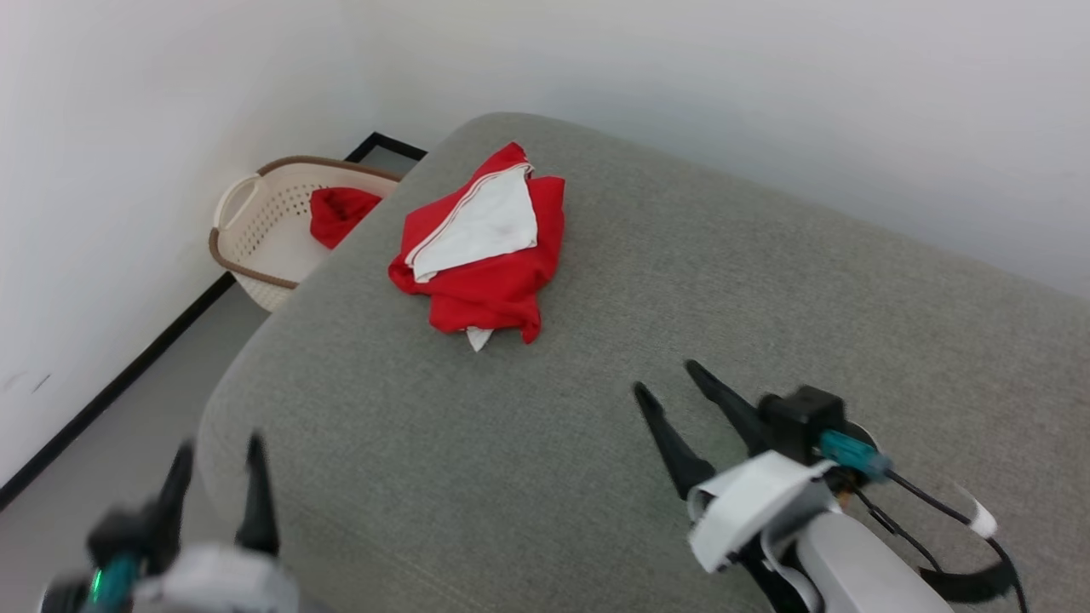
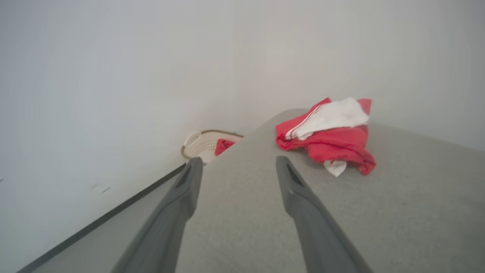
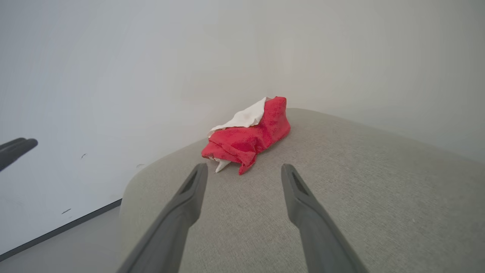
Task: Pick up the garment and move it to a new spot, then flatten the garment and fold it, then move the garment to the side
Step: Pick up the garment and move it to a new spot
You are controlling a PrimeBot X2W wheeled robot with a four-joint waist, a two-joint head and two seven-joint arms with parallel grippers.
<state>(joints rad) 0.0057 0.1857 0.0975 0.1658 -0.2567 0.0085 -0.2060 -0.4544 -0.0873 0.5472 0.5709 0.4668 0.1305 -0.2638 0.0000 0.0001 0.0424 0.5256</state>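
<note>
Approaching: first step in hand, the pick-up; nothing is lifted yet
Garment: the garment (image 1: 490,285) lies crumpled in a heap on the grey cushion (image 1: 613,323), toward its far left end; a white panel with striped trim sits uppermost, red body bunched under it; print not readable
Left pincer: left pincer (image 1: 218,449) spread wide, empty, in the air by the cushion's near left edge, well apart from the cloth
Right pincer: right pincer (image 1: 665,379) spread wide, empty, over the cushion on the near right of the heap, fingers pointing toward it, not touching
Surroundings: laundry basket (image 1: 228,204) on the floor past the cushion's left end, a red cloth (image 1: 341,214) inside
Next move (judgement): bring a pincer forward to the heap, lower onto a raised fold, close on several layers so the soft cloth does not slip, then lift clear
Caution: the heap lies near the edge above the basket; a push rather than a pinch may shove it off
</note>
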